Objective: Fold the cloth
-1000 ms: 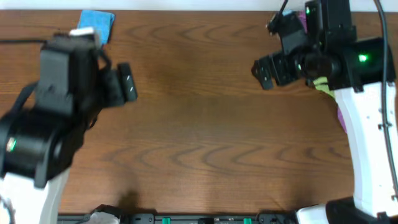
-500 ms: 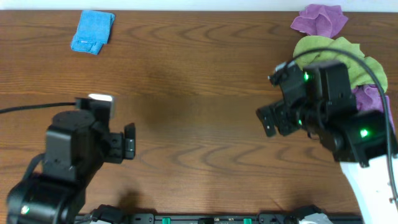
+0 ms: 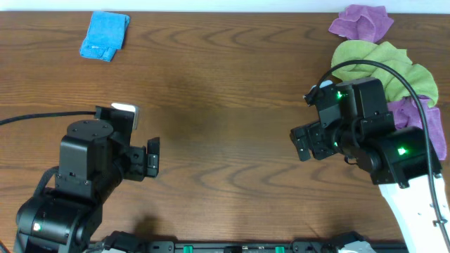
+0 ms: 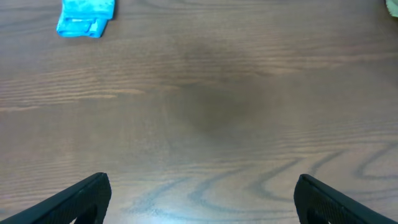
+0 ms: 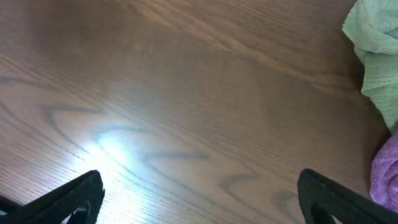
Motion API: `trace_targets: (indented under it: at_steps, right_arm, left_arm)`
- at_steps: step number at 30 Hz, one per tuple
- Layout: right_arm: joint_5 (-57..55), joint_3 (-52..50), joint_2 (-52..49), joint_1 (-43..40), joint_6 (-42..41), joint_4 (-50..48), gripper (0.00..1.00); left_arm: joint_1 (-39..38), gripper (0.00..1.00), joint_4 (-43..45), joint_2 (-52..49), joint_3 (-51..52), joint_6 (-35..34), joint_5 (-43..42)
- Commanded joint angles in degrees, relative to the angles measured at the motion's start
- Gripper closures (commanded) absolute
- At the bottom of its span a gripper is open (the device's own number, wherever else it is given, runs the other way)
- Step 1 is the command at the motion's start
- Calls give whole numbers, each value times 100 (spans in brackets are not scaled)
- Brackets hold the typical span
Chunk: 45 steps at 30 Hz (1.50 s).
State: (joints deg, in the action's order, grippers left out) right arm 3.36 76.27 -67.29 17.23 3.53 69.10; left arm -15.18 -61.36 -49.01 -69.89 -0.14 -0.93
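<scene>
A folded blue cloth (image 3: pixel 104 35) lies at the far left of the table; it also shows in the left wrist view (image 4: pixel 86 17). A pile of unfolded cloths sits at the far right: a purple one (image 3: pixel 362 21), a green one (image 3: pixel 383 61) and another purple one (image 3: pixel 415 116) partly under my right arm. The green cloth (image 5: pixel 375 43) and a purple edge (image 5: pixel 385 174) show in the right wrist view. My left gripper (image 3: pixel 151 156) (image 4: pixel 202 202) is open and empty over bare wood at near left. My right gripper (image 3: pixel 302 143) (image 5: pixel 199 199) is open and empty, left of the pile.
The wooden table (image 3: pixel 225 105) spans the whole view. A black cable (image 3: pixel 42 117) runs in from the left edge to my left arm. A black rail (image 3: pixel 225 247) lines the front edge.
Both arms have drawn back from the far side of the table toward the front edge. The blue cloth lies folded at far left and the cloth pile has come into view.
</scene>
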Motion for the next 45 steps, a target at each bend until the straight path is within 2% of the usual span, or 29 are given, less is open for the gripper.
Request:
trace_targets:
  at_steps: [1, 7, 12, 15, 17, 19, 21, 25, 31, 37, 45]
  right_arm:
    - [-35, -4, 20, 42, -92, -11, 1]
    - [-35, -4, 20, 42, -92, -11, 1]
    - [-35, -4, 20, 42, -92, -11, 1]
    - [-35, -4, 20, 42, -92, -11, 1]
    - [-35, -4, 20, 42, -92, -11, 1]
    - [-35, -4, 20, 42, -92, -11, 1]
    - [-35, -4, 20, 42, -92, -11, 1]
    - [-35, -4, 20, 42, -92, -11, 1]
    - [-35, -4, 20, 42, -92, -11, 1]
    - [-35, -4, 20, 42, -92, -11, 1]
    - [-35, -4, 20, 42, -92, -11, 1]
  left_arm:
    - [-22, 5, -94, 11, -44, 37, -17]
    - [-22, 5, -269, 0, -44, 42, 59]
    - [-22, 5, -219, 0, -44, 42, 680]
    - [-22, 5, 273, 0, -42, 280, 1193]
    - [22, 5, 673, 50, 15, 754, 1202]
    - [216, 5, 1064, 190, 177, 929, 1113]
    - [522, 5, 1563, 444, 496, 997, 872]
    - [1196, 5, 2594, 1283, 1626, 1523, -164]
    - [1303, 5, 3665, 2754, 3491, 1534, -431]
    - [1386, 5, 3987, 3753, 4708, 1274, -461]
    - [1408, 5, 4122, 4461, 5565, 1163, -444]
